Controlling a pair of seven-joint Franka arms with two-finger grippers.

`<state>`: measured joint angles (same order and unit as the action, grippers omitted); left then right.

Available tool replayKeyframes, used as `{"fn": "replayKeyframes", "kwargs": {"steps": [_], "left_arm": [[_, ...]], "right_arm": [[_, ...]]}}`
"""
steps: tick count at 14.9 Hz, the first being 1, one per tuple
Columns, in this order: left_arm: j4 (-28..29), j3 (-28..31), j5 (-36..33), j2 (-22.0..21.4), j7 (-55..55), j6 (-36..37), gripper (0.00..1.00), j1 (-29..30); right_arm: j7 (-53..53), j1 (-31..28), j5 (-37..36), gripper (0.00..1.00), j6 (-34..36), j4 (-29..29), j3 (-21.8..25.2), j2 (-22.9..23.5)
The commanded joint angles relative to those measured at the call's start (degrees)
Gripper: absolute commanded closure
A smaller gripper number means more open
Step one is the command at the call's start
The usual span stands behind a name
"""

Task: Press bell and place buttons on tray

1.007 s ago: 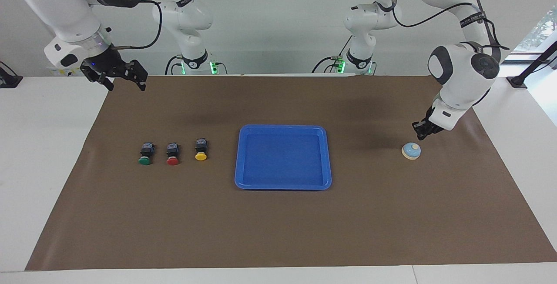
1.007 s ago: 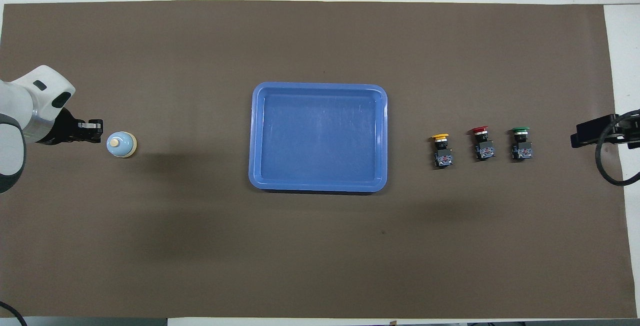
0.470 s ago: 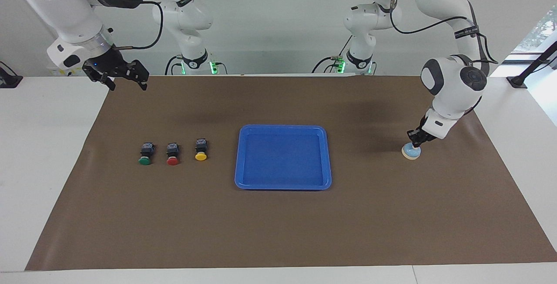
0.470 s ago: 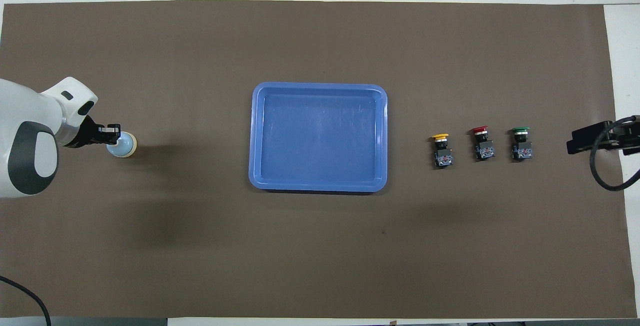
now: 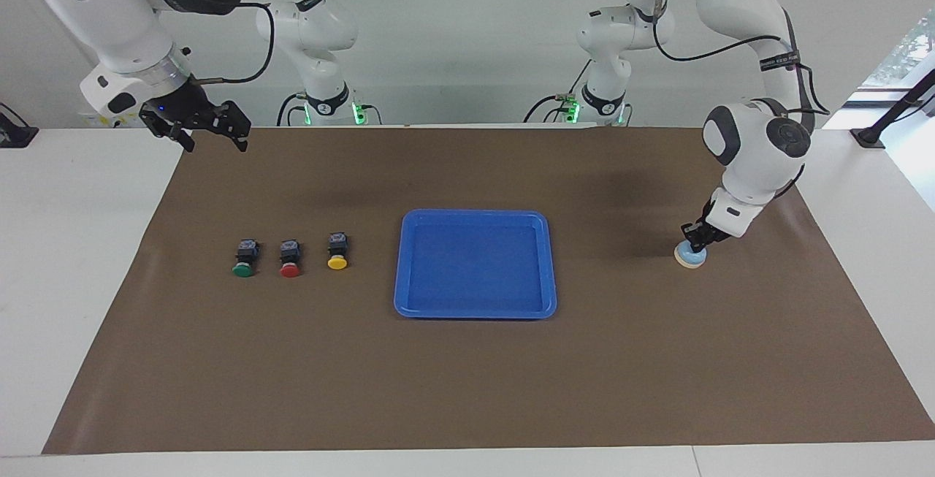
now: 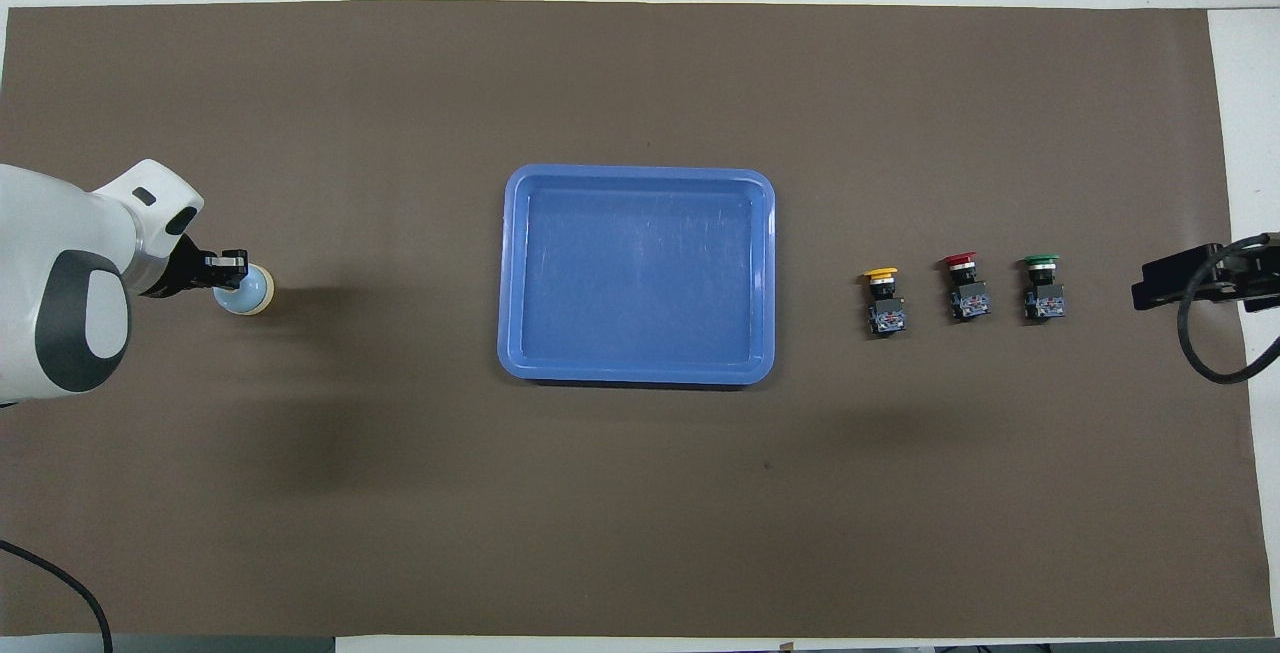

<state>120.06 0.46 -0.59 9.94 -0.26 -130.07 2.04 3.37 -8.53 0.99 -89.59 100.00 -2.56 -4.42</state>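
One brown mat (image 5: 467,375) covers the table and carries every item. One blue tray (image 5: 544,265) lies at its centre. Three buttons, green (image 5: 244,257), red (image 5: 290,257) and yellow (image 5: 337,251), stand in a row toward the right arm's end. One bell (image 5: 690,258) sits toward the left arm's end; the left gripper (image 5: 694,236), fingers pressed together, rests on its top, hiding the knob in both views. The right gripper (image 5: 212,137) is spread wide, waiting above the mat's corner.

Brown mat (image 5: 467,382) covers white table (image 5: 66,258).
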Motion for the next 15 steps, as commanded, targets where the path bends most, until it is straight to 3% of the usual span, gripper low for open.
{"fn": "replayKeyframes", "kwargs": {"steps": [1,5,7,9,11,12,15], "left_arm": [[-5.79,-0.02,-0.11,1.75,-0.62,6.73,1.00,-0.28],[-11.77,-0.02,-0.11,0.53,-0.62,17.02,1.00,-0.37],[-14.49,-0.19,-0.11,-0.26,-0.53,21.94,1.00,-0.37],[-15.56,-0.37,-0.11,-1.40,-0.62,24.15,0.49,-0.37],[-15.82,-0.54,-0.11,-2.28,-0.71,25.04,0.06,-0.37],[-15.82,-0.54,-0.11,-3.25,-0.71,25.30,0.00,-0.46],[-15.82,-0.54,-0.11,-6.41,-0.62,27.50,0.00,-0.37]], "right_arm": [[1.55,-1.49,-0.46,0.00,-4.00,3.18,-0.25,-1.82],[5.93,-6.05,-0.46,0.00,-11.29,8.18,-0.25,-1.21],[7.61,-7.55,-0.46,0.00,-15.60,9.33,-0.25,1.59],[8.76,-7.47,-0.46,0.01,-21.21,10.12,-0.34,4.67],[11.03,-7.03,-0.46,0.01,-26.31,10.30,-0.34,7.92],[12.52,-6.77,-0.46,0.00,-28.69,10.39,-0.34,9.59],[12.98,-6.59,-0.28,0.00,-40.96,17.82,-0.42,11.45]]}}
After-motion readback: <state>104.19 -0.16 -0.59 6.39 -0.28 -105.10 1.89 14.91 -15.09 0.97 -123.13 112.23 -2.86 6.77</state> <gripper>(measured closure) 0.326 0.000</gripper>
